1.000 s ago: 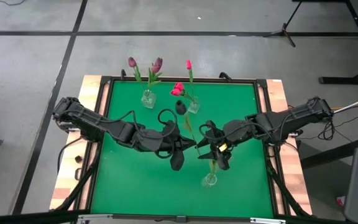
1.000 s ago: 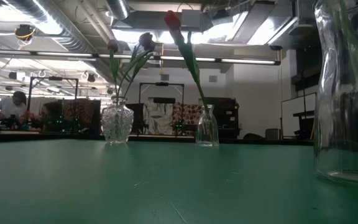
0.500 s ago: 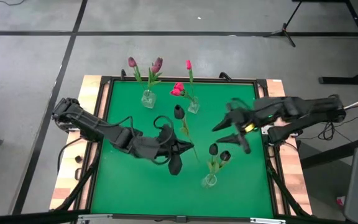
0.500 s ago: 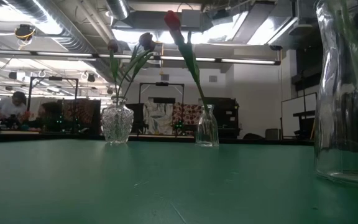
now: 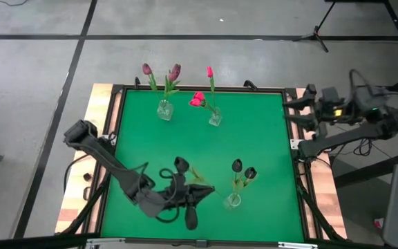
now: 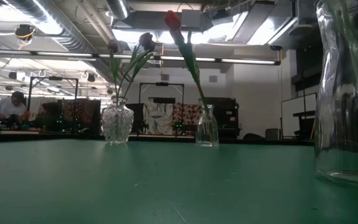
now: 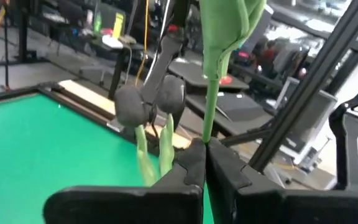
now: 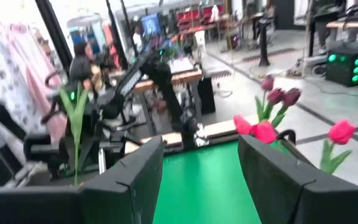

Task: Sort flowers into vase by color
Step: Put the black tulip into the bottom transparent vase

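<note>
Withdrawn to the table's right edge, the right gripper (image 5: 308, 111) stands open and empty, while the left gripper (image 5: 193, 192), closed on a near-black long-stemmed flower (image 5: 181, 164), carries it beside the small clear glass vase (image 5: 233, 200) with two dark blooms.

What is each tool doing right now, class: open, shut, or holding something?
Left tool: shut on a dark flower's stem, near the table's front edge.
Right tool: open, empty, pulled back at the table's far right corner.

In the low view the near glass vase (image 6: 347, 93) is cut off by the right edge (its flowers show only as blurred green streaks); the distant seated person (image 6: 11, 106) is too small to make out.
</note>
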You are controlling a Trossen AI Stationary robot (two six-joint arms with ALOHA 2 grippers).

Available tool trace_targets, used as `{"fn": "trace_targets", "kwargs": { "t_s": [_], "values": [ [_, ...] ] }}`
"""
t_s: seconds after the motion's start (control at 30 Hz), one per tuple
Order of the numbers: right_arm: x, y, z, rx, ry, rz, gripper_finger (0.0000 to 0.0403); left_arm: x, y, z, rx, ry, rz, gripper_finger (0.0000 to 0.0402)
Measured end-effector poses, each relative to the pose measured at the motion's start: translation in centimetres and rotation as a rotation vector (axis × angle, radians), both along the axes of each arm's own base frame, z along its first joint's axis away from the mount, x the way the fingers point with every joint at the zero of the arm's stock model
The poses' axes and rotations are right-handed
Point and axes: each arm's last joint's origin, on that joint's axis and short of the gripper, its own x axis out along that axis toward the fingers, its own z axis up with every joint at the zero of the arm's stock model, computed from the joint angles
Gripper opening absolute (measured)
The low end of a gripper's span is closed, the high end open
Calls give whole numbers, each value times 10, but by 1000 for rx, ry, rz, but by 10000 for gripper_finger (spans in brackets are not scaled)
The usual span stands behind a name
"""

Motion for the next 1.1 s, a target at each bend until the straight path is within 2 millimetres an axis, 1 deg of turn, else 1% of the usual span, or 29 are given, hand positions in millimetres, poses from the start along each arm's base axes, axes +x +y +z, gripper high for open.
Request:
{"fn": "trace_targets", "kwargs": {
  "t_s": [0.07,0.2,0.33,0.5,0.73,0.93,1.1],
  "values": [
    [-8,-2,1,18,-21,-13,209,5,-4,-5,22,-22,19,0],
    [-15,-4,-1,38,-4,-15,209,15,-4,-12,58,-10,37,0],
    [-16,-3,-8,60,66,-8,209,30,-3,-15,125,13,48,0],
    [-13,-3,-15,51,142,-11,209,46,-5,-20,145,31,42,0],
    [-14,-3,-15,51,142,-11,209,42,-12,-27,139,72,26,0],
    [-14,-3,-16,50,146,-10,209,45,-7,-29,137,88,37,0],
    [-15,-3,-16,51,146,-11,209,48,-3,-32,150,120,-7,0]
  ]
}}
